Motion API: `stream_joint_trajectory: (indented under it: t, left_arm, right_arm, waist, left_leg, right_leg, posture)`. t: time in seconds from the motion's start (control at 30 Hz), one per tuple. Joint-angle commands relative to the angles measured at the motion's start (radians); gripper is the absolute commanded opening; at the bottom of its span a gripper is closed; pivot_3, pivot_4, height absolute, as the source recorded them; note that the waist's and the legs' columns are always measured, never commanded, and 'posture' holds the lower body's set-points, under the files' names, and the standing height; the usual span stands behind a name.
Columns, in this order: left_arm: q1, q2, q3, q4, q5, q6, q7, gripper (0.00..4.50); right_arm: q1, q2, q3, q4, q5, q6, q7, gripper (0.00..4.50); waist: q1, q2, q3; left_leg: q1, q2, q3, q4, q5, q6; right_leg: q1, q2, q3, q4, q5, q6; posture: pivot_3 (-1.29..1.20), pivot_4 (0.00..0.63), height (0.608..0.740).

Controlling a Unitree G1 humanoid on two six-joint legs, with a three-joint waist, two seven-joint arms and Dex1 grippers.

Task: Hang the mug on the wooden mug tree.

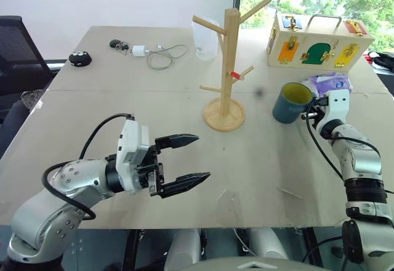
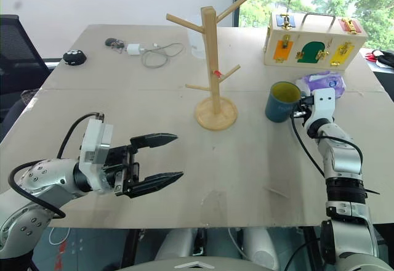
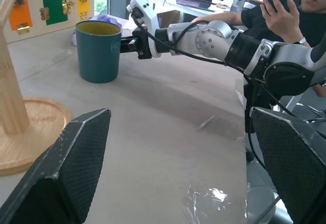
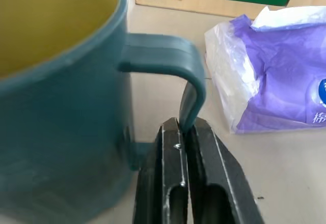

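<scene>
The mug (image 1: 292,103) stands upright near the table's (image 1: 123,92) right edge, well apart from the wooden mug tree (image 1: 225,68) at centre. The right hand (image 4: 186,132) is clamped on the lower handle. Judgement: confirm the pinch is firm before lifting, and keep the loop clear for a peg. The left hand (image 1: 188,158) hovers wide, holding nothing. The pale table carries a latch box (image 1: 317,43), tissue pack (image 1: 332,83) and cables (image 1: 161,55); windows lie beyond.

Latch box (image 1: 318,40), purple packet (image 1: 332,84), charger cable (image 1: 160,55), clear cup (image 1: 206,39).
</scene>
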Motion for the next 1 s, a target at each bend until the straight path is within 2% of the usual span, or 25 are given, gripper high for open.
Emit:
stream_joint_trajectory:
  t: [0.03,0.2,0.4,0.67,0.77,1.0]
  left_arm:
    - [0.016,0.003,0.027,-0.057,0.002,-0.031,0.000,4.50]
    - [0.044,-0.017,0.026,-0.089,-0.005,-0.038,0.038,4.50]
    - [0.046,-0.058,0.035,-0.070,0.004,-0.061,0.079,4.50]
    - [0.109,-0.117,0.086,-0.013,0.067,-0.158,0.071,4.50]
    - [0.163,-0.140,0.154,0.008,0.041,-0.206,0.018,4.50]
    - [0.231,-0.131,0.309,0.104,-0.046,-0.256,-0.152,4.50]
  right_arm:
    - [-0.023,-0.004,-0.009,-0.015,0.005,-0.029,0.011,0.06]
    - [0.002,-0.028,-0.022,-0.108,0.026,0.000,0.036,0.06]
    - [0.070,-0.080,-0.015,-0.424,0.103,0.159,0.091,0.06]
    - [0.172,-0.247,0.037,-0.888,0.235,0.386,0.201,0.06]
    - [0.114,-0.294,0.112,-0.989,0.243,0.465,0.195,0.06]
    - [-0.152,-0.247,0.285,-1.044,0.251,0.716,0.090,0.06]
  waist:
    - [0.000,0.000,0.000]
    - [0.000,0.000,0.000]
    - [0.002,0.002,0.001]
    - [-0.001,0.002,0.001]
    - [-0.003,0.002,0.001]
    - [0.006,0.001,0.001]
  left_leg:
    - [0.000,0.000,0.000,0.000,0.000,0.000]
    - [0.000,0.000,0.000,0.000,0.000,0.000]
    - [-0.001,0.000,-0.001,0.000,0.000,0.000]
    - [0.000,0.000,-0.001,0.000,-0.003,0.004]
    - [0.000,0.000,-0.001,0.000,-0.003,0.004]
    - [0.001,0.001,0.000,0.001,-0.002,0.004]
  right_leg:
    - [0.000,0.000,0.000,0.000,0.000,0.000]
    - [0.000,-0.001,0.000,0.000,0.000,0.000]
    - [0.000,-0.001,-0.001,0.000,0.000,0.000]
    - [0.000,-0.002,-0.001,0.000,0.000,0.000]
    - [0.000,-0.005,-0.002,0.000,-0.001,-0.001]
    - [-0.001,-0.005,-0.004,0.002,-0.002,-0.004]
  posture:
    - [0.00,0.150,0.740]
    - [0.00,0.150,0.740]
    - [0.00,0.150,0.740]
    - [0.00,0.150,0.740]
    - [0.00,0.150,0.740]
    - [0.00,0.150,0.740]
